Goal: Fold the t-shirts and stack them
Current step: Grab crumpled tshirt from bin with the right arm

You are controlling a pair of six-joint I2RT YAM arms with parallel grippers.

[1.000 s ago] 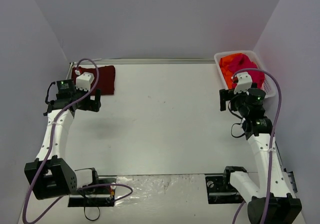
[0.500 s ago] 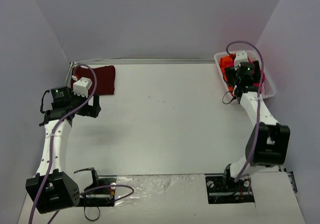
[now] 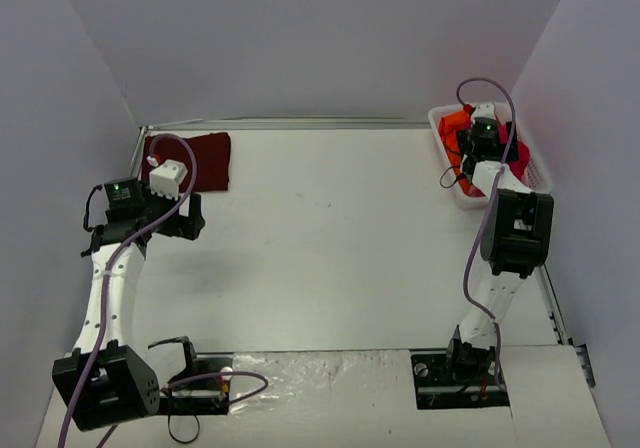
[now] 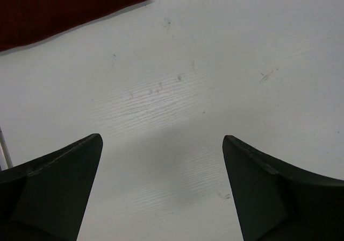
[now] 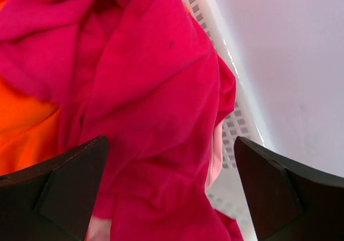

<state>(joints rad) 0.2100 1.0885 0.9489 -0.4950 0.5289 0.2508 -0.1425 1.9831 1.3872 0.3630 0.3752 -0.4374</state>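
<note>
**Overhead view.** One white surface (image 3: 330, 238) carries two arms bolted at its near edge, the left arm (image 3: 108, 278) and the right arm (image 3: 510, 233). One white mesh basket (image 3: 452, 180) stands at the far right corner. One maroon shirt (image 3: 205, 158) lies flat at the far left corner. The right arm hides most of the basket here, so only scraps of orange and red cloth show.

**Right wrist view.** Three shirts lie in the basket. A red shirt (image 5: 145, 90) is uppermost, an orange shirt (image 5: 21, 125) lies under it at left, and a pink shirt (image 5: 216, 144) shows only as an edge beside the basket wall. That makes four shirts in all. The right hand (image 5: 171, 149) hangs over the red shirt, fingers wide apart, gripping nothing.

**Left wrist view.** The left hand (image 4: 161, 149) is above the surface near the maroon shirt, fingers wide apart, holding nothing.
</note>
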